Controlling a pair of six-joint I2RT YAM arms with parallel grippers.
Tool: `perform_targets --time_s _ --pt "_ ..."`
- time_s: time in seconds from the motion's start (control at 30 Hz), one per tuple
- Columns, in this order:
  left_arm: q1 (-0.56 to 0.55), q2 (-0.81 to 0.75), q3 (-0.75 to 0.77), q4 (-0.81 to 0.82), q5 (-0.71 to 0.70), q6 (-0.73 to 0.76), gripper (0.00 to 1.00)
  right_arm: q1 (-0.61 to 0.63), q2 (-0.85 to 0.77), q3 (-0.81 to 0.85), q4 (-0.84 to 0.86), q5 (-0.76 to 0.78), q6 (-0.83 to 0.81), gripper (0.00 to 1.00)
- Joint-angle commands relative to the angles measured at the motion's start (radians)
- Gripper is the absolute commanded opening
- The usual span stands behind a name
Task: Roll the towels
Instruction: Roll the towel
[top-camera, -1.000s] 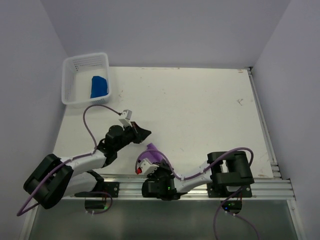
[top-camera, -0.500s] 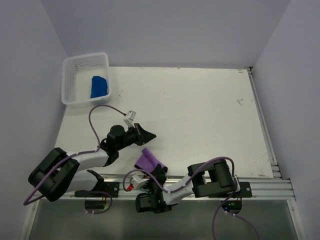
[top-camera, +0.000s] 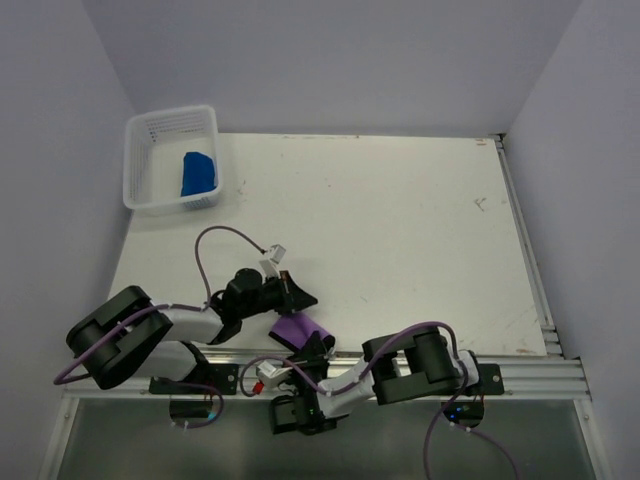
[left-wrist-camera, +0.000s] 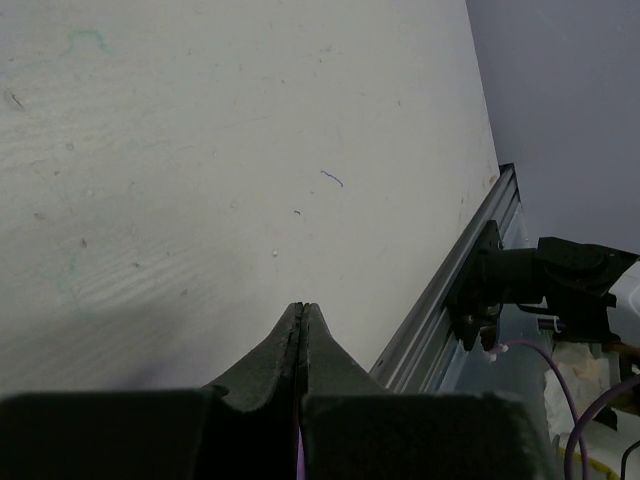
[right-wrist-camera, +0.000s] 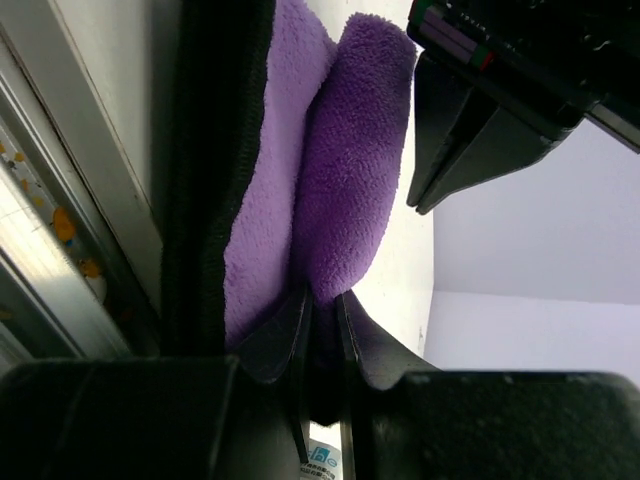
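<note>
One purple towel (right-wrist-camera: 350, 150), seemingly soft and limp, was pinched at its fold by the right gripper (right-wrist-camera: 322, 305); the left gripper (left-wrist-camera: 302, 312) had fingers pressed together

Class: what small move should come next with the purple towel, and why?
Probably open the left claw and take a free corner: the right claw pinches the purple towel, bunched, at the near edge of the table, while the left claw sits shut beside it.
</note>
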Motion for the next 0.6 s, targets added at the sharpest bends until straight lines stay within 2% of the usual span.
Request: perform_targets --time_s 0.0,0.17,0.37,0.47,0.5,0.57 --pt "-0.023 -0.008 -0.023 0.029 -0.044 -0.021 0.00 0.012 0.027 0.034 -0.059 0.003 0.014 0.00" --pt "-0.054 -0.057 -0.087 0.012 -0.085 -0.048 0.00 0.012 0.052 0.057 -0.119 0.002 0.047 0.00" --pt "-0.073 -0.031 -0.160 0.066 -0.127 -0.097 0.00 0.012 0.061 0.070 -0.136 -0.006 0.043 0.01" --pt "-0.086 0.010 -0.184 0.110 -0.162 -0.104 0.00 0.010 0.060 0.079 -0.149 -0.004 0.060 0.08" --pt "-0.087 0.024 -0.185 0.131 -0.177 -0.105 0.00 0.010 0.055 0.082 -0.154 -0.001 0.066 0.16" --pt "-0.090 0.070 -0.185 0.171 -0.180 -0.108 0.00 0.010 0.046 0.097 -0.182 0.010 0.092 0.25"
